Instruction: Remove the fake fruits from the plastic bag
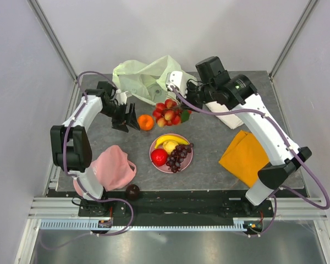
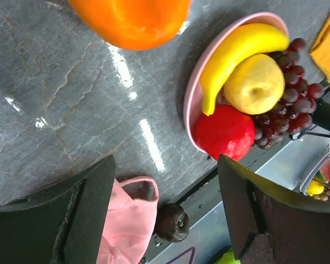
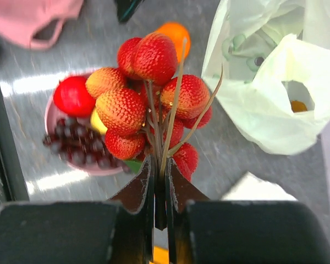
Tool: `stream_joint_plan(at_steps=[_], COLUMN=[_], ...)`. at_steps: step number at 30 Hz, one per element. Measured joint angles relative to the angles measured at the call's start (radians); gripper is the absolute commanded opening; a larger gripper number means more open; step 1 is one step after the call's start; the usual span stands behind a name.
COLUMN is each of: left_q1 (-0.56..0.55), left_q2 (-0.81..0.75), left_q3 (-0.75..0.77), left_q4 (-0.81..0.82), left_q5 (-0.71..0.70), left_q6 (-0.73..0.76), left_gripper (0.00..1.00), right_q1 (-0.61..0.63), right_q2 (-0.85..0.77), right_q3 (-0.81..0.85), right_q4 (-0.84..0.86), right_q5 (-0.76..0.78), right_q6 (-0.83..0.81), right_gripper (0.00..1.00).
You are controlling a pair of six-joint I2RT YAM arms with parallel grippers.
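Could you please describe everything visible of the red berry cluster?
The glossy plastic cluster of bumpy red and orange-yellow berries sits on thin tan stems, a green leaf near its base. The right end effector is shut on those stems, holding it over the grey table between the pale green plastic bag and the pink round plate.

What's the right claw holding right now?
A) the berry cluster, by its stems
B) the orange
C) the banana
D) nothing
A: in the right wrist view the right claw is pinched shut on the stems of the berry cluster. The orange sits on the table, and the banana lies on the pink plate.
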Motion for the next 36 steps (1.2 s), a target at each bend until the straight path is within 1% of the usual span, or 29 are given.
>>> stream_joint_plan(at_steps=[3,7,12,16,21,25,28,32,33,34,36], left_q1=[0.000,0.000,0.000,0.000,0.000,0.000,0.000,0.000,0.000,0.000,0.000], left_q2=[-0.049,-0.123,-0.163,-0.186,-0.226,-0.241,-0.241,-0.241,-0.241,-0.241,-0.241], left_q3=[-0.002,-0.008,-0.018,-0.036,-0.053,-0.056,-0.056,-0.056,-0.056,-0.056,-0.056], left_q4=[0.003,0.006,0.012,0.013,0.013,0.012,0.012,0.014,0.014,0.015,0.018], left_q5=[0.014,0.018,0.017,0.014,0.013,0.013,0.013,0.014,0.014,0.014,0.014], left_q6=[0.000,0.000,0.000,0.000,0.001,0.002,0.002,0.003,0.002,0.003,0.003], left_gripper=[0.81,0.80,0.80,0.80,0.80,0.80,0.80,0.80,0.80,0.80,0.80], right_q1=[0.000,0.000,0.000,0.000,-0.003,-0.010,-0.015,-0.018,-0.018,-0.018,-0.018], right_q2=[0.040,0.158,0.268,0.378,0.514,0.604,0.661,0.706,0.716,0.721,0.724], right_q3=[0.004,0.121,0.203,0.289,0.375,0.387,0.377,0.336,0.326,0.317,0.291], right_q4=[0.115,0.223,0.323,0.368,0.416,0.441,0.440,0.433,0.432,0.431,0.424], right_q5=[-0.028,-0.061,-0.045,0.034,0.156,0.246,0.270,0.278,0.280,0.282,0.283], right_q6=[0.116,0.225,0.322,0.369,0.385,0.386,0.386,0.396,0.399,0.404,0.419], right_gripper=[0.00,0.00,0.00,0.00,0.00,0.00,0.00,0.09,0.17,0.45,0.63])
